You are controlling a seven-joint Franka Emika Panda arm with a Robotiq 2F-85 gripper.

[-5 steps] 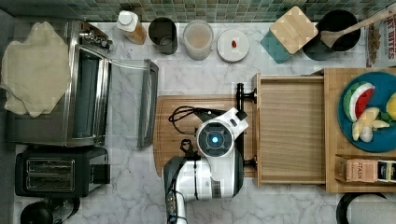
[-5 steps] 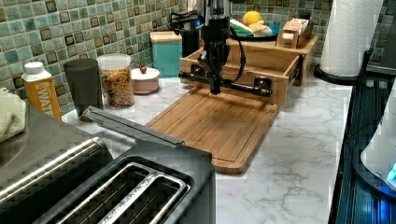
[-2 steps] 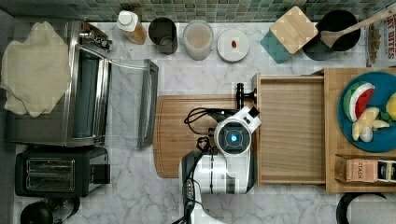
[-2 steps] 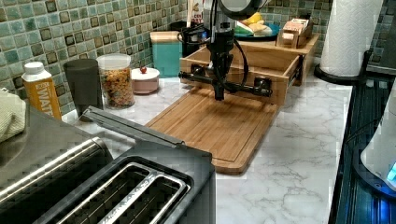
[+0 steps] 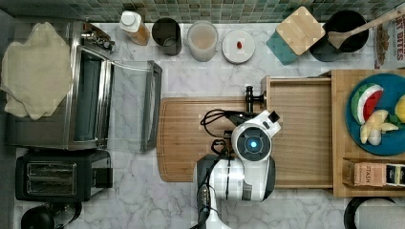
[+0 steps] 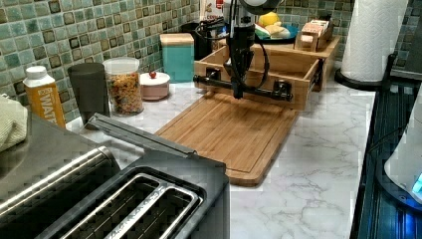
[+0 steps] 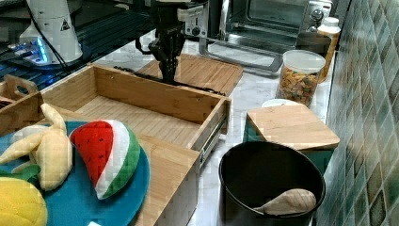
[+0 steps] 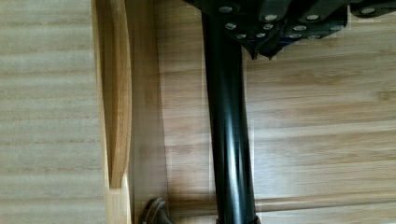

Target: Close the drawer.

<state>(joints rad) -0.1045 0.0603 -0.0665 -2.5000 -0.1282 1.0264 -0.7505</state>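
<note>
The light wood drawer (image 5: 298,136) stands pulled out from under the stand, its front over the edge of the bamboo cutting board (image 5: 191,138). A long black bar handle (image 6: 259,91) runs across the drawer front, also seen close up as the handle (image 8: 226,140). My gripper (image 6: 238,93) points straight down at the middle of this bar. In the wrist view my gripper (image 8: 262,52) is shut, its tips against the side of the bar facing away from the drawer front (image 8: 140,116). From above, the arm's wrist (image 5: 251,143) covers the gripper. The drawer is empty inside.
The stand top (image 5: 341,95) carries a blue plate (image 5: 382,143) of toy fruit and a small box. A toaster oven (image 5: 86,95) with its door (image 5: 136,105) down and a toaster (image 5: 52,176) stand at the top view's left. Jars (image 5: 203,40) and a black pot (image 5: 341,33) line the tiled wall.
The arm has moved toward the top view's right, bringing the gripper up to the handle bar. The drawer front has shifted slightly the same way.
</note>
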